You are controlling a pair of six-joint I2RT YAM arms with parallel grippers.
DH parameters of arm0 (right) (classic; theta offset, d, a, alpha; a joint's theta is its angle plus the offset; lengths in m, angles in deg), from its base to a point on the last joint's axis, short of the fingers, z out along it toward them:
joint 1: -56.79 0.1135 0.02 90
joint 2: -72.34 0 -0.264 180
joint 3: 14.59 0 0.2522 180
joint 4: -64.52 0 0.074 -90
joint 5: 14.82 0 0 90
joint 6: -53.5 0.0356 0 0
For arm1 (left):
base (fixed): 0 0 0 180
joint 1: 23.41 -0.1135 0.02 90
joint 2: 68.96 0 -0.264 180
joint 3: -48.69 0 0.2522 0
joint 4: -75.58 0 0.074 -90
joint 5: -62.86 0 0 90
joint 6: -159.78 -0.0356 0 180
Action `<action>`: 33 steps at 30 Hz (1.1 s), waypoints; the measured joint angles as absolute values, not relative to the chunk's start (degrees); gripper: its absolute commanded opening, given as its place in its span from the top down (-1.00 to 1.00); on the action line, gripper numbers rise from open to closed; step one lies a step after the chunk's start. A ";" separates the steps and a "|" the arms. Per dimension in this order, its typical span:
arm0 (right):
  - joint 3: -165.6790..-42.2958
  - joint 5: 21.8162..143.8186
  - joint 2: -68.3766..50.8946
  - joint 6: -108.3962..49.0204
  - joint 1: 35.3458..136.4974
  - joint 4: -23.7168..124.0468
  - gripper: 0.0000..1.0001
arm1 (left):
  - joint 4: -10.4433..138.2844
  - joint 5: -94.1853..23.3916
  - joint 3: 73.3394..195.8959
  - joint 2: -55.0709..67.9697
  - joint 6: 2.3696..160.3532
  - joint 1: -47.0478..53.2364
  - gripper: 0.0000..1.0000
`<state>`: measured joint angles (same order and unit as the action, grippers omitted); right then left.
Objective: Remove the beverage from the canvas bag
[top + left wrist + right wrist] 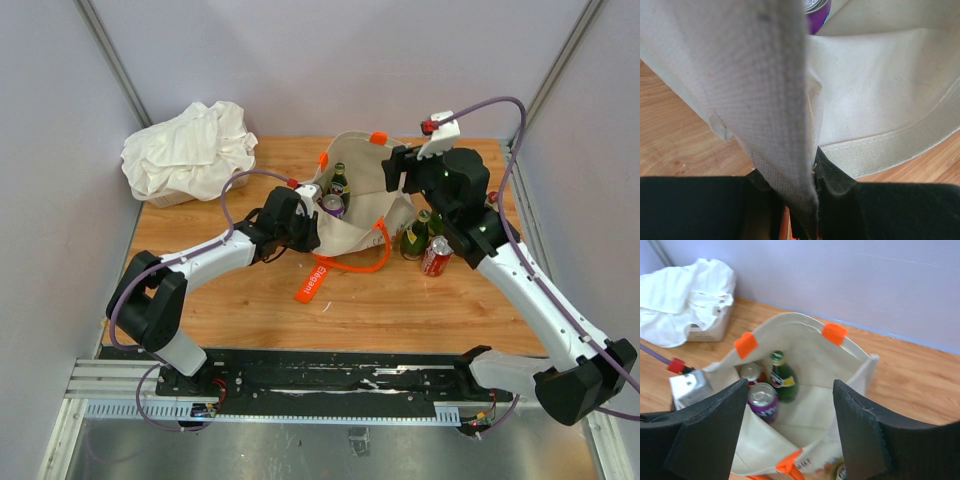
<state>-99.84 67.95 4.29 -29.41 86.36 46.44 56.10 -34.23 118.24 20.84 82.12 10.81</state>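
The canvas bag [365, 195] stands with its mouth open near the middle of the wooden surface [250, 300]. One orange strap [384, 248] trails off its 5 o'clock corner.

Three drinks are inside the bag, grouped toward its 9 o'clock side. They are a green bottle [781, 375] standing upright, a purple can [762, 400] just beside it, and a red can [751, 371] behind the purple one.

The left tool [310, 222] is at the bag's 8 o'clock rim. The left wrist view shows the left tool [802, 200] closed tight on a fold of the canvas, with the fabric pinched between its two black fingers [840, 192]. The top of the purple can [817, 10] shows just past the fold.

The right tool [398, 172] hangs over the bag's 2 o'clock edge. In its own camera the right tool [790, 390] has its fingers [860, 430] spread wide with nothing between them, and they frame the bag's mouth from above.

Outside the bag, at its 4 o'clock, a second green bottle [415, 238] and another red can [437, 258] stand close together on the surface. A crumpled white cloth [190, 150] lies well apart at 10 o'clock, near the far corner.
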 measured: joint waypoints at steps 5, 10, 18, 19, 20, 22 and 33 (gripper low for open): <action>-107.49 71.93 -4.54 -27.03 87.95 44.00 -0.60 | 55.62 -34.23 118.24 20.54 82.49 10.81 0.76; -108.23 73.68 -15.14 -23.27 87.95 40.74 -0.81 | 55.14 -33.86 118.24 20.23 82.97 10.81 0.76; -111.31 76.89 -28.69 -18.72 87.95 37.35 -1.00 | 53.48 -33.20 118.24 19.38 83.34 10.81 0.76; -111.57 77.35 -29.52 -18.20 87.95 37.50 -1.00 | 53.46 -33.18 118.24 19.36 83.34 10.81 0.75; -111.79 77.77 -30.11 -17.72 87.95 37.57 -1.00 | 53.46 -33.18 118.24 19.36 83.34 10.81 0.75; -111.88 78.73 -30.97 -16.51 87.95 38.25 -0.99 | 53.41 -33.14 118.24 19.36 83.37 10.81 0.75; -113.06 81.59 -33.57 -14.07 88.08 40.45 -0.97 | 53.35 -32.98 118.24 19.36 83.39 10.81 0.75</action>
